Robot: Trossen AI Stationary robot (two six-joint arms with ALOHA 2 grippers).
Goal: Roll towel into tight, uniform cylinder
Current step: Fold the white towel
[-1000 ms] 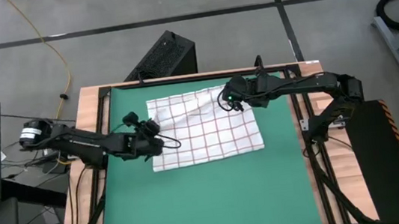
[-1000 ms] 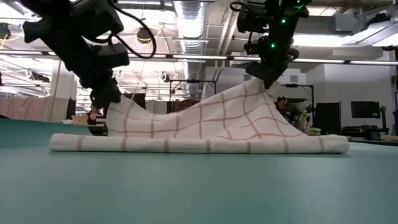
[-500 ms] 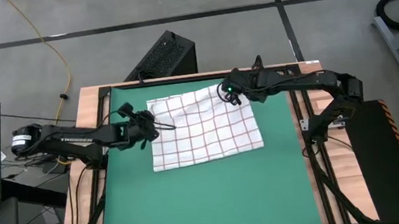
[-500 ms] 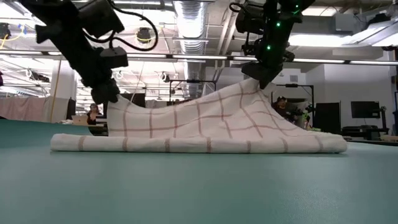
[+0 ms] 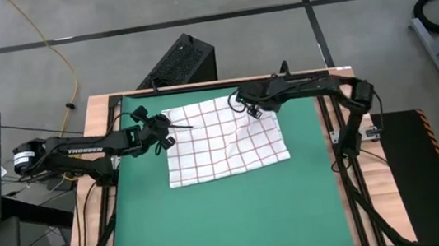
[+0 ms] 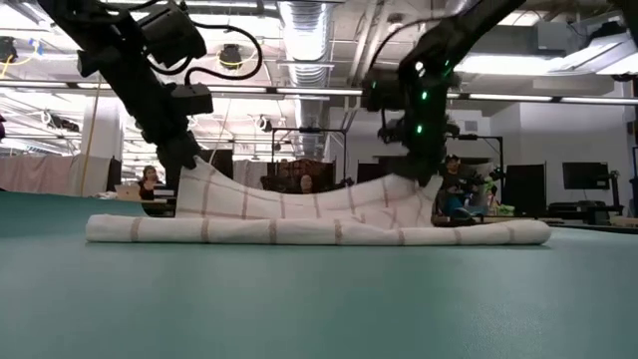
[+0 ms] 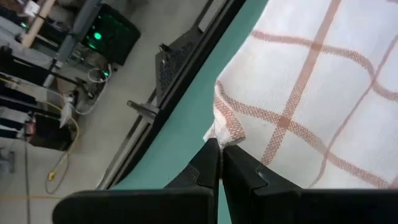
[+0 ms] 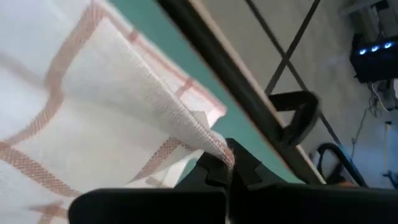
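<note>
The white towel (image 5: 226, 143) with thin red checks lies spread on the green mat (image 5: 231, 221), toward its far side. Its near edge (image 6: 319, 231) rests on the mat as a thick fold. Its far edge hangs raised between the two grippers and sags in the middle. My left gripper (image 5: 168, 137) is shut on the far left corner. My right gripper (image 5: 244, 108) is shut on the far right corner. The low view shows my left gripper (image 6: 184, 165) a little higher than my right gripper (image 6: 417, 179). My left gripper pinches the towel's far left corner (image 7: 219, 132) between its two fingertips, coming slanting down from the table's left side. That corner is held clear of the mat and the cloth slopes down from it. My right gripper pinches the towel's far right corner (image 8: 214, 146) between its two fingers, slanting down from the table's right side. The corner hangs a little above the mat, and the cloth falls away slack toward the near edge.
A black frame (image 5: 332, 127) and a wooden border run around the mat. A black box (image 5: 181, 61) stands on the floor beyond the far edge. The near half of the mat (image 5: 232, 229) is bare green.
My right gripper has come down and gone toward the far edge with its corner. My left gripper has gone toward the far edge. The towel's far edge has been drawn out farther and now hangs lower and flatter, while the near fold has stayed in place.
</note>
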